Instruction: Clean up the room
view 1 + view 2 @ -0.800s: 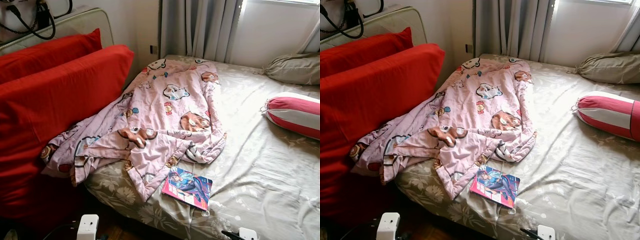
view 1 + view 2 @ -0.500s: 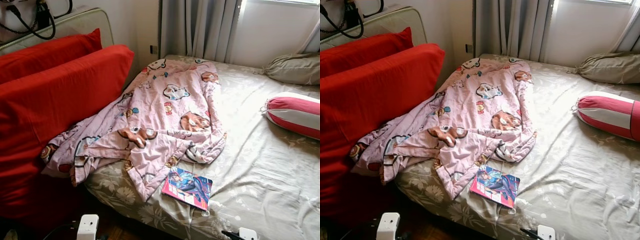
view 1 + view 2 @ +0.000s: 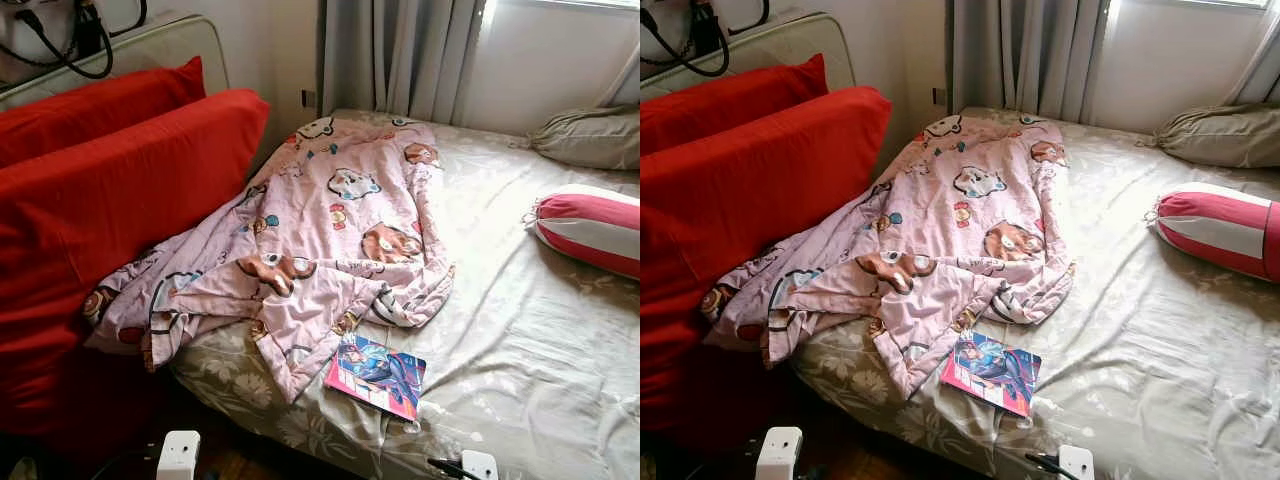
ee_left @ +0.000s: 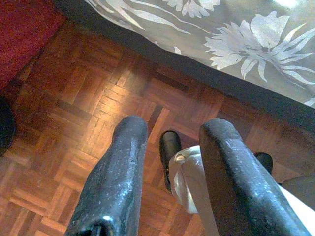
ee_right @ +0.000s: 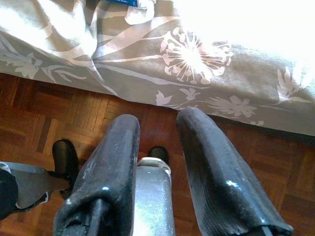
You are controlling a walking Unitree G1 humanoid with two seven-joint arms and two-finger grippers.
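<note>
A crumpled pink cartoon-print blanket and glossy magazine await tidying on the bed; both grippers hang spread, needing to reach forward.

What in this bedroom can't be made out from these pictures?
- Book: cover print too small to read in the eye views.
- Bed sheet under the pink blanket: covered.
- Striped bolster and grey pillow: cut off by the right edge.
- Black straps at top left: cut by the top edge.
</note>
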